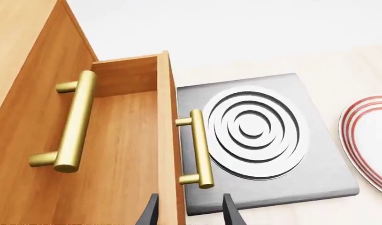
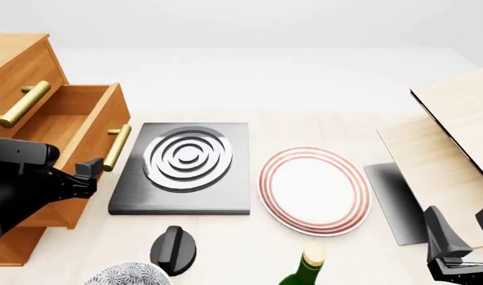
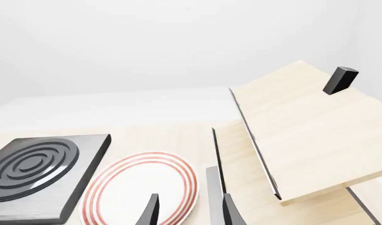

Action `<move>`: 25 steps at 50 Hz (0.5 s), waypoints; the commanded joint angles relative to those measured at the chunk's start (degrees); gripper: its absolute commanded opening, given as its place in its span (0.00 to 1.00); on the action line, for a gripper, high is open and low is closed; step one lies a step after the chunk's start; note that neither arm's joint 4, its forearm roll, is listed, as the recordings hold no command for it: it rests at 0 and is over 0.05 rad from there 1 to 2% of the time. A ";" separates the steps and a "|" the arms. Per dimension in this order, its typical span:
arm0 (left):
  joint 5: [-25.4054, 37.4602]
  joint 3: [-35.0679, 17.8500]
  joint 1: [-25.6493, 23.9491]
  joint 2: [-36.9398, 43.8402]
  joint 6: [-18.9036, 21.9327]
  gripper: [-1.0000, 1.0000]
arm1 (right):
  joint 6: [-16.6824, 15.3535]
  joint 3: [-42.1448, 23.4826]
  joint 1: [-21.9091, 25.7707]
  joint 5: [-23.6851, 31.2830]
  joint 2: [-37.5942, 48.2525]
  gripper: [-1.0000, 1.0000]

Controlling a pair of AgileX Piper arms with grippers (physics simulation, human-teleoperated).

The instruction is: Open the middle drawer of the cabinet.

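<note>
So the cabinet [image 2: 20, 65] sits at the far left of a pale wood table [image 2: 321, 124], with plain white-grey backdrop all around. The middle drawer [image 2: 71, 122] is pulled out toward the hotplate, lighter wood inside showing, and its brass handle [image 2: 116, 147] hangs just beside the dark square hotplate [image 2: 186, 169] with the ring pattern. The left gripper [image 1: 188, 211] is just short of that handle, fingers spread and holding nothing. Right of the hotplate there's a white plate with red rings [image 2: 314, 189], and further right again, stacked pale boards [image 2: 455, 136]. The right gripper [image 2: 461, 228] sits well right of the hotplate, near the table's front edge, fingers apart and empty too. A black knob [image 2: 173, 248] sits in front of the hotplate and a green bottle top [image 2: 311, 261] in front of the plate.
</note>
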 commanded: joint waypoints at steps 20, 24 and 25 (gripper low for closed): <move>-0.25 -0.30 -5.13 1.53 -0.44 1.00 | -0.02 0.00 0.01 0.00 0.00 1.00; -0.85 -0.66 -5.50 2.50 -0.64 1.00 | 0.01 0.00 0.00 0.02 -0.04 1.00; -0.84 -0.83 -5.63 2.64 -0.68 1.00 | 0.00 0.00 0.00 0.02 -0.03 1.00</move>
